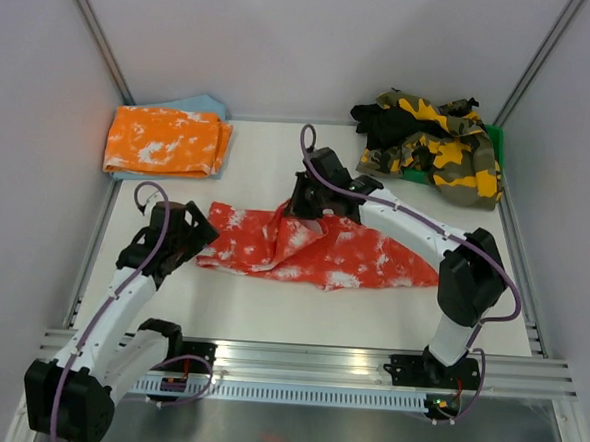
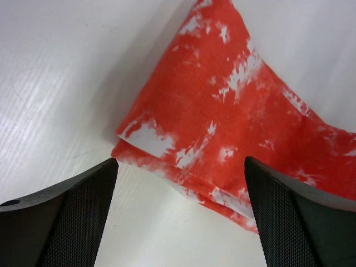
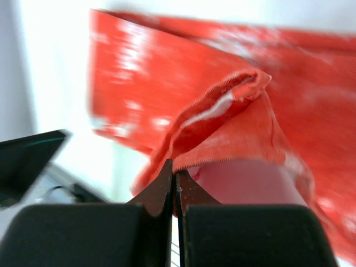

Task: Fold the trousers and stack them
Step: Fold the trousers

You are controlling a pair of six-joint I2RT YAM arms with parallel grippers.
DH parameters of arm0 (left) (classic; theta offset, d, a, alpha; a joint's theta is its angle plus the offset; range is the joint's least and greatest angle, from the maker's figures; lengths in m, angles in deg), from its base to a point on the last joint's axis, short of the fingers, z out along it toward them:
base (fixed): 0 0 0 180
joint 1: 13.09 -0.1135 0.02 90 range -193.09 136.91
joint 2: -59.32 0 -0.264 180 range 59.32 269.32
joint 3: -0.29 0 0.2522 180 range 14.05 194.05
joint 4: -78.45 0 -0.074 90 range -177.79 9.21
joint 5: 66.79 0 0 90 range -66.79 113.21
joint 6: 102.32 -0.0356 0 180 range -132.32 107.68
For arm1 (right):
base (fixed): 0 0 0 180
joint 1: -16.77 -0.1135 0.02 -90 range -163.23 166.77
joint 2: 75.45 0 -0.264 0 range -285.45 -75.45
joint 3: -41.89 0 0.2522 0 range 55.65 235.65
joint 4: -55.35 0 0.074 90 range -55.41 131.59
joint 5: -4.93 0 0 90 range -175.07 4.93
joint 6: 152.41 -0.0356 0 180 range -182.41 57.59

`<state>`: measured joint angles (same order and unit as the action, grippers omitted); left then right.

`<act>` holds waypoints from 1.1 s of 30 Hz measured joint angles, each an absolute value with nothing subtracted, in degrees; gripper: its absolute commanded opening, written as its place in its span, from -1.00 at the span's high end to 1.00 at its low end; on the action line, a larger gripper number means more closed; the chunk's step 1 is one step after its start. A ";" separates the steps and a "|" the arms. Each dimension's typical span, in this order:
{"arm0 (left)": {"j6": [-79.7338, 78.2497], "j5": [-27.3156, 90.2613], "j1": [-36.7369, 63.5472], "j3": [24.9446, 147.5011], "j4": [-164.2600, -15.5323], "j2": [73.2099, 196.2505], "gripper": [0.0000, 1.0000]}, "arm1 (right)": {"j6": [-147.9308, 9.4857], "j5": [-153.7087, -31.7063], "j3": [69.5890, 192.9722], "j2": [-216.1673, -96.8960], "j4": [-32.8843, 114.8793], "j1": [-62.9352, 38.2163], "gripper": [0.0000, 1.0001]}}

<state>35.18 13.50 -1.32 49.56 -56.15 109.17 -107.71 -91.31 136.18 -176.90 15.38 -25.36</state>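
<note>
The trousers (image 1: pixel 323 251) are soft matt cloth — the table (image 1: pixel 270 310) smooth, slightly glossy.

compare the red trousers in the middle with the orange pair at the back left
The red trousers lie spread long and rumpled mid-table; the orange pair is folded into a neat rectangle. The right gripper pinches the red trousers' cloth; no gripper touches the orange pair. Both carry white splotches.

white table (image 1: pixel 270 305); green bin (image 1: pixel 494 140), perhaps, back right; blue cloth (image 1: pixel 208 104) back left
</note>
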 measured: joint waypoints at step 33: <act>24.65 25.36 -17.63 53.28 -55.80 107.46 -0.94 | -101.89 -73.23 137.29 -175.63 0.10 -25.86 -0.64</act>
<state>24.65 25.36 -17.63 53.28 -55.80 107.46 -101.89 -73.23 137.29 -175.63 0.10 -25.86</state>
